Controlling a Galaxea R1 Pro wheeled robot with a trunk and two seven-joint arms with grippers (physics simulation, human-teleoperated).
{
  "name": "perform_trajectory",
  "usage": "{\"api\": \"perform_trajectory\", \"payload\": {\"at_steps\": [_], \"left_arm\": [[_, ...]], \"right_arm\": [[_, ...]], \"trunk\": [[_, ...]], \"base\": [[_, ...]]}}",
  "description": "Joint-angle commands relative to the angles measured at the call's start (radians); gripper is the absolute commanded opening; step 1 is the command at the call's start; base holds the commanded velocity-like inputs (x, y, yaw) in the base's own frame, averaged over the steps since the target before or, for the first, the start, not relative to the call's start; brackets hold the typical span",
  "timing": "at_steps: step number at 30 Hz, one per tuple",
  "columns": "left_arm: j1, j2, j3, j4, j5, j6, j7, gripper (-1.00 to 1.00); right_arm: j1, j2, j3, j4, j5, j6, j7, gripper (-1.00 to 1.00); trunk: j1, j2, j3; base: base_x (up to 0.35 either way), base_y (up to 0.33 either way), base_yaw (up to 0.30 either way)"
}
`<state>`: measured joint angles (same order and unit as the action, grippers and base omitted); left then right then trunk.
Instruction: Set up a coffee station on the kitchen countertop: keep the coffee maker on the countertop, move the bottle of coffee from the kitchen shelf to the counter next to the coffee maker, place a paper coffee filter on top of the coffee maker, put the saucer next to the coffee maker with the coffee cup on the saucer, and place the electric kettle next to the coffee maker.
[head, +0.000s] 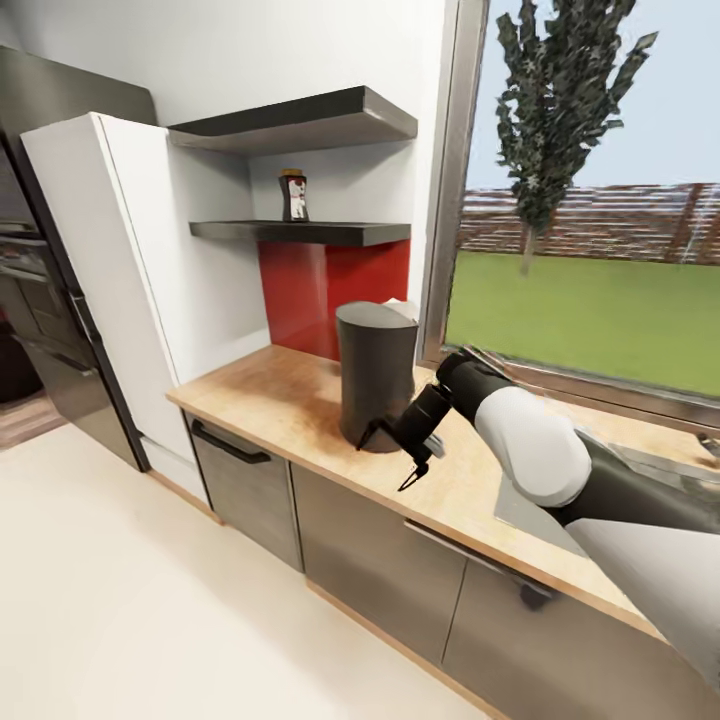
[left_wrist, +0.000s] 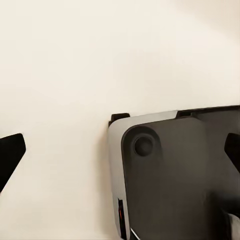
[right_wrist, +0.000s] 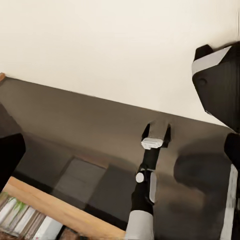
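Note:
The coffee maker (head: 375, 375), a tall near-black column, stands on the kitchen countertop (head: 270, 395) in front of a red backsplash. High above it, the bottle of coffee (head: 293, 196) with its red-and-white label rests on the kitchen shelf (head: 300, 232). My right gripper (head: 388, 458) hovers open just over the counter's front strip, beside the coffee maker's base, with nothing between its fingers. The right wrist view looks past its spread fingertips (right_wrist: 10, 155) at the cabinet fronts and floor. My left gripper (left_wrist: 120, 155) is open and empty, hanging over the cream floor beside my own base.
A thicker dark slab (head: 300, 120) hangs above the shelf. A tall white cabinet (head: 100, 250) closes off the counter's left end, with dark appliances (head: 40, 300) beyond. An inset sink (head: 530, 515) lies right of my arm, under a large window (head: 590, 250). Cabinet handles (head: 230, 445) stick out.

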<state>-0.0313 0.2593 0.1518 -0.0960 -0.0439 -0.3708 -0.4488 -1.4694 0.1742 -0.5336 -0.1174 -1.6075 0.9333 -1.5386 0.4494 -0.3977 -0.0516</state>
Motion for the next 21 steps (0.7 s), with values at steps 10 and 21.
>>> {"api": "perform_trajectory", "payload": {"at_steps": [10, 21], "left_arm": [[-0.001, 0.0, 0.011, 0.001, -0.004, -0.002, -0.005, 1.0], [-0.001, 0.0, 0.009, -0.003, -0.004, -0.003, -0.007, 1.0]], "right_arm": [[0.181, 0.0, 0.004, -0.001, -0.01, 0.077, -0.008, 1.0], [0.403, 0.0, 0.008, -0.001, 0.053, 0.085, -0.008, 1.0]], "trunk": [[0.001, -0.002, -0.002], [0.001, -0.002, -0.002]], "base": [[-0.004, 0.044, 0.0], [0.0, 0.001, 0.0]]}}
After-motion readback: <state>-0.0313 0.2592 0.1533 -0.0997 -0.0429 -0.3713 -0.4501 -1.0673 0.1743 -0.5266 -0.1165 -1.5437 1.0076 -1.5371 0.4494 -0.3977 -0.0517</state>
